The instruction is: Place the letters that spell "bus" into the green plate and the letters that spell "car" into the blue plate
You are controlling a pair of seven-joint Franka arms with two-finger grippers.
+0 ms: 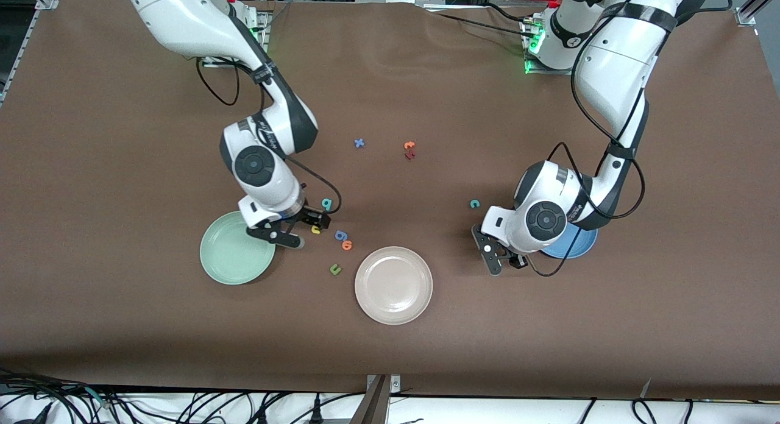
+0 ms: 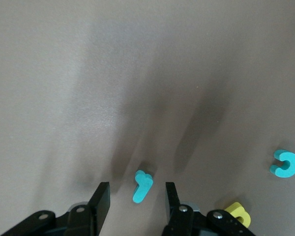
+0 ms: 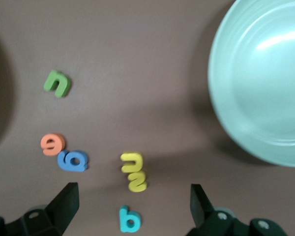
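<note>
My left gripper (image 2: 136,196) (image 1: 503,261) is down at the table beside the blue plate (image 1: 579,244). It is open, and the teal r (image 2: 142,187) lies flat between its fingers without touching either. The yellow a (image 2: 238,214) and the teal c (image 2: 285,163) (image 1: 475,203) lie close by on the cloth. My right gripper (image 3: 133,192) (image 1: 304,228) hangs wide open next to the green plate (image 3: 265,83) (image 1: 228,259). Under it lie the teal b (image 3: 129,220) (image 1: 327,203), the yellow u (image 3: 132,162) and the yellow s (image 3: 136,181).
A dark green u (image 1: 335,268), an orange 6-like letter (image 1: 347,245) and a blue one (image 1: 340,235) lie between the green plate and a beige plate (image 1: 393,284). A blue x (image 1: 359,143) and orange and dark red letters (image 1: 409,150) lie nearer the bases.
</note>
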